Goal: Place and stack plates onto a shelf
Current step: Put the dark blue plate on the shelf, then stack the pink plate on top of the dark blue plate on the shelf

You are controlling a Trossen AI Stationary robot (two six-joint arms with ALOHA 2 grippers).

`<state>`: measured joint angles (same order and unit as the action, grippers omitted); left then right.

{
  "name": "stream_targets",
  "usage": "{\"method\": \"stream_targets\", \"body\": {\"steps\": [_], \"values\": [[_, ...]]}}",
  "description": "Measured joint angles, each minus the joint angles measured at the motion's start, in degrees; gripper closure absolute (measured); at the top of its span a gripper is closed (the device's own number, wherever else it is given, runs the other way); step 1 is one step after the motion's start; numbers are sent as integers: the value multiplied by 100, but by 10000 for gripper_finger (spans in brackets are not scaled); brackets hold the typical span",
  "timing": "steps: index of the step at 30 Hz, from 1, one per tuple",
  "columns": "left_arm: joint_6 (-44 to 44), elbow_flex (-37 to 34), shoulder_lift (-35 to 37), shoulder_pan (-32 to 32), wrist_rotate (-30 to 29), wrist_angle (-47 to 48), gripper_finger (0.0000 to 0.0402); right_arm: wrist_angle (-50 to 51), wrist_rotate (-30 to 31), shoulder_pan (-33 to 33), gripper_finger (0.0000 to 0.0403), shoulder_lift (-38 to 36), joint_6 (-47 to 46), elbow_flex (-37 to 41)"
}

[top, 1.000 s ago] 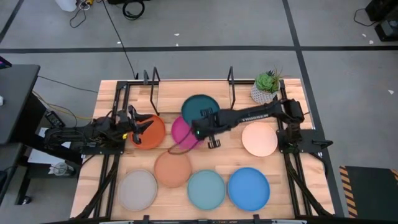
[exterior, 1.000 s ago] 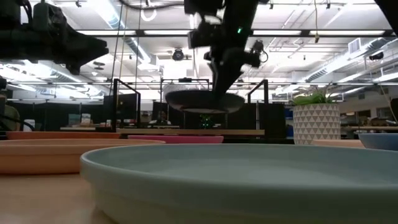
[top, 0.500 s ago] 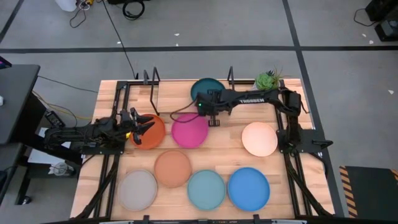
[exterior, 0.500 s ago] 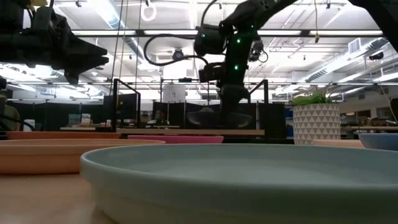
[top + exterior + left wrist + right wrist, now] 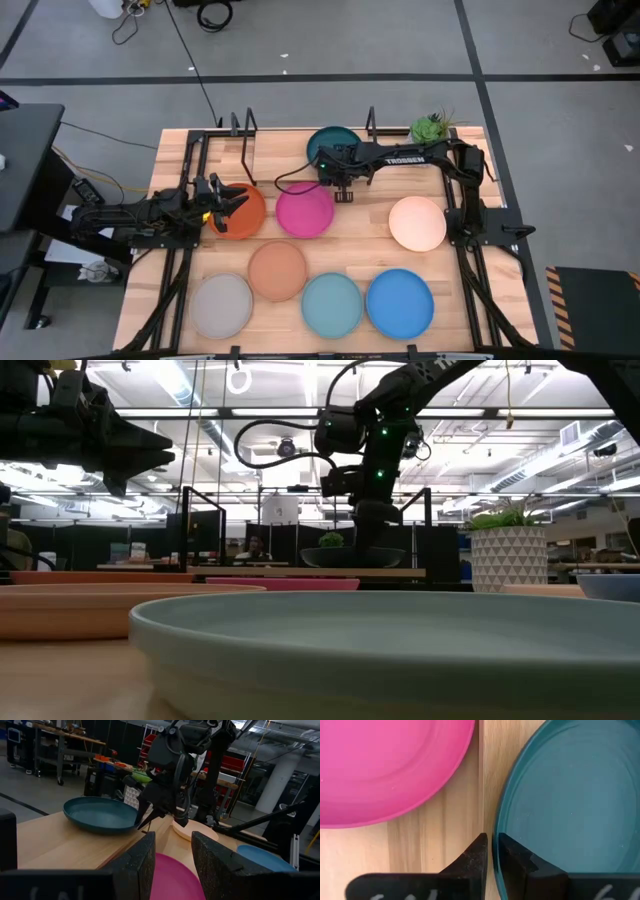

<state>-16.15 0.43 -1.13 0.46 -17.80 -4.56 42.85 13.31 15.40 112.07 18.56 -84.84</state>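
The dark teal plate (image 5: 333, 142) sits flat on the shelf (image 5: 275, 158), a light-wood board between black wire uprights at the table's far edge. My right gripper (image 5: 331, 170) is opening around the plate's near rim. My left gripper (image 5: 226, 204) hovers open over the left edge of the orange plate (image 5: 247, 213). The magenta plate (image 5: 305, 209) lies on the table just in front of the shelf. In the low view the teal plate (image 5: 352, 557) rests on the shelf board under my right gripper (image 5: 365, 542). My right gripper loosely straddles the dark teal plate's rim (image 5: 496, 837) on the side nearest the magenta plate, one finger (image 5: 512, 857) inside the plate and one finger (image 5: 479, 854) outside. The fingers come from above, pointing down. The plate lies level with its bottom on the shelf board.
On the table lie the pale pink plate (image 5: 417, 223), salmon plate (image 5: 278, 270), grey plate (image 5: 222, 305), light turquoise plate (image 5: 331, 304) and blue plate (image 5: 400, 301). A potted plant (image 5: 429, 139) stands right of the shelf. The shelf's left half is bare.
My right gripper has carried the dark teal plate from above the magenta plate toward the table's far edge and lowered it onto the shelf board. The magenta plate now shows whole. The hold on the rim is loosening.
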Motion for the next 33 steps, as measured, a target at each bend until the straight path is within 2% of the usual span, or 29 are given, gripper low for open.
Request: {"method": "stream_targets", "body": {"steps": [6,11,22,26,33], "values": [[1,0,0,-1,2,2,267,363,235,-96,330,0,-58,-107],[1,0,0,-1,2,3,267,453,491,-367,293,0,26,-251],[25,0,0,1,2,7,267,539,-360,-1225,201,0,1357,-205],[30,0,0,0,2,-2,267,476,-555,-1509,190,28,1907,-148],[40,0,0,1,-4,-31,267,-320,-486,-1789,192,33,2066,337]]}}
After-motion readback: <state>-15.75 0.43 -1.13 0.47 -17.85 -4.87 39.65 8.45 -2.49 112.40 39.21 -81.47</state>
